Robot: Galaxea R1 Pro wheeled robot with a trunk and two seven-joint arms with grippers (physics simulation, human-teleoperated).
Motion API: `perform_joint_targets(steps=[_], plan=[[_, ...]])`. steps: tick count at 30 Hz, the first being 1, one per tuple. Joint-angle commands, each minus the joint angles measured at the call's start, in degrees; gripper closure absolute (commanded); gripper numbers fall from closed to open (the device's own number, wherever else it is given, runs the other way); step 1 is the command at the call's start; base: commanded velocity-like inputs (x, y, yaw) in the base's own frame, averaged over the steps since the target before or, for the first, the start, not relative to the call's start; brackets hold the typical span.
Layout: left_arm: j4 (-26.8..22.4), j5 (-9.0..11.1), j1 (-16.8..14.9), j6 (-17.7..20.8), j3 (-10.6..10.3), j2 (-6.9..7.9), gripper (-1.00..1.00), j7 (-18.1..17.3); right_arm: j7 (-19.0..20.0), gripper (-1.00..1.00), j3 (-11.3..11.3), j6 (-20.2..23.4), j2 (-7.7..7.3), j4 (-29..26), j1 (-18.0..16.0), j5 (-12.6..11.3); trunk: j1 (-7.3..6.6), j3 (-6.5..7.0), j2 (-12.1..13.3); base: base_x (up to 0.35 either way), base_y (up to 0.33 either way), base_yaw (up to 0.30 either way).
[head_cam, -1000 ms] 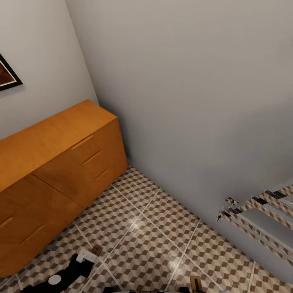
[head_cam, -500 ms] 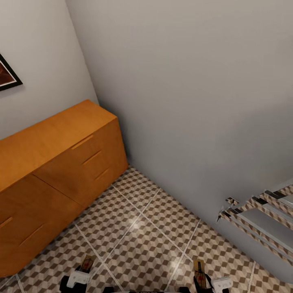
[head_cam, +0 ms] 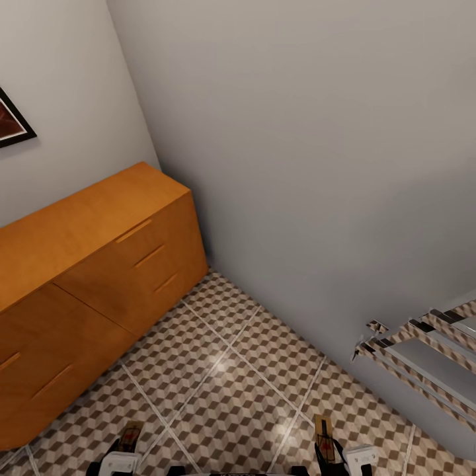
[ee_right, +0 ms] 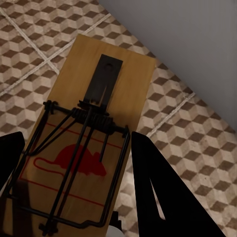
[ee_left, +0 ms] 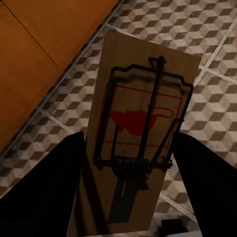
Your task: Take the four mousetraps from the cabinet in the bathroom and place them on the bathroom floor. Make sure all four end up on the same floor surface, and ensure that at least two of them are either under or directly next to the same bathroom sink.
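Floor: bathroom floor (head_cam: pixel 251 370) of cube-patterned tiles in brown, beige and white, pale grout lines, glossy highlight near the middle.
Room: corner of two plain grey walls; orange-brown cabinet (head_cam: pixel 99 264) against the left wall, drawer fronts closed, bar handles.
Wall items: dark framed picture (head_cam: pixel 10 122), cut off at the frame edge; chrome rack (head_cam: pixel 423 357) at the right, partly cut off.
Mousetraps counted: two, each a tan board with dark wire and a red mouse mark.
Left end effector (ee_left: pixel 126 182): clamped on left mousetrap (ee_left: pixel 140 118), above tiles beside the cabinet.
Right end effector (ee_right: pixel 79 187): clamped on right mousetrap (ee_right: pixel 91 143), above tiles near the wall.
Hard to make out: finger contact, probably along the board edges.
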Motion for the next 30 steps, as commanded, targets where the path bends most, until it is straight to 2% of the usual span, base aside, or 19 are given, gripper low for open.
perform_joint_targets(steps=[1,15,30], plan=[[-0.15,0.01,0.0,-0.05,-0.48,0.0,1.0,0.68,0.18,1.0,0.37,-0.18,-0.02,0.03,-0.03,-0.67,0.03,-0.07,-0.08,0.0,0.0,0.0],[-0.14,0.01,0.02,1.02,-0.48,-0.83,1.0,0.76,0.1,1.0,0.37,-0.19,0.0,0.04,-0.03,-0.69,0.03,-0.07,-0.08,0.0,0.0,0.0],[-0.1,-0.05,0.02,1.4,-0.48,-0.89,1.0,0.76,0.09,1.0,0.37,-0.19,0.0,0.12,-0.03,-0.68,0.03,-0.07,-0.08,0.0,0.0,0.0]])
